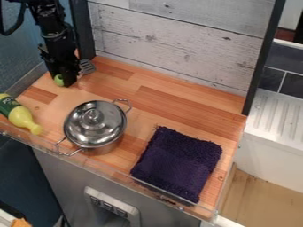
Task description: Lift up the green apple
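The wooden counter (172, 102) has a wall of pale, weathered planks (177, 35) along its back edge and a clear strip (106, 170) along its front edge. The black arm (52, 26) hangs down over the back left corner. A dark purple cloth (177, 164) lies flat near the front right corner, one of its corners reaching toward the front edge.

A shiny metal pot (105, 148) stands upright between the cloth and the left end of the counter, nearer the front edge than the back. Its lid (106, 126) is on, with a round knob (91, 116) at the middle. Of its two loop handles (124, 103), one points toward the back edge and the other toward the front edge.

By the front left corner, a yellow bottle (22, 117) with a green label lies on its side, its cap end close to the front edge. The gripper (67, 81) is low at the back left corner; I cannot tell whether it is open, closed or gripping the apple. A grey slotted spatula (87, 66) shows just beside it, by the back edge. The green apple (59, 80) is right at the gripper's lower end, partly hidden by it.
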Controlling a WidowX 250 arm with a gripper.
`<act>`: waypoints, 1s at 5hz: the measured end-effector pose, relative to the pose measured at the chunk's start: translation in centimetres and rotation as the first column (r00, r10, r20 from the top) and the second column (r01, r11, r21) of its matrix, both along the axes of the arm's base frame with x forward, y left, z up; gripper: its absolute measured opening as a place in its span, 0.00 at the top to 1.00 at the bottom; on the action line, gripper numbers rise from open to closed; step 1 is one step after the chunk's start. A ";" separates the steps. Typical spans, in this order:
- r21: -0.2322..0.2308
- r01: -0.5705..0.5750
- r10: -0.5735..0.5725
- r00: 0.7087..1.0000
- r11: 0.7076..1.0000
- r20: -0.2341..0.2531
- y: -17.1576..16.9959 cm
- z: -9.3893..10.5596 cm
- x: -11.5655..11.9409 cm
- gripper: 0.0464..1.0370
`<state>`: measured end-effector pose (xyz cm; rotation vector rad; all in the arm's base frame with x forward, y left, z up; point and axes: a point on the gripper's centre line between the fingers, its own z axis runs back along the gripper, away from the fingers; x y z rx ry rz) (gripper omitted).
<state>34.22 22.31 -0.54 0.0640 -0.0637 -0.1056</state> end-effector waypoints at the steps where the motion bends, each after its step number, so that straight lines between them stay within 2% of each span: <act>1: -0.033 0.020 -0.020 1.000 0.999 0.000 -0.7 0.1 -0.3 0.62; 2: -0.040 0.045 -0.045 0.999 0.998 0.002 -1.3 0.6 -0.8 0.62; 3: -0.065 0.058 -0.056 0.998 0.996 0.035 -2.3 1.9 -1.2 0.62; 4: -0.068 0.085 -0.080 0.994 0.994 0.076 -3.1 3.7 -1.5 0.62; 5: -0.060 0.100 -0.094 0.991 0.993 0.093 -3.7 5.7 -2.6 0.62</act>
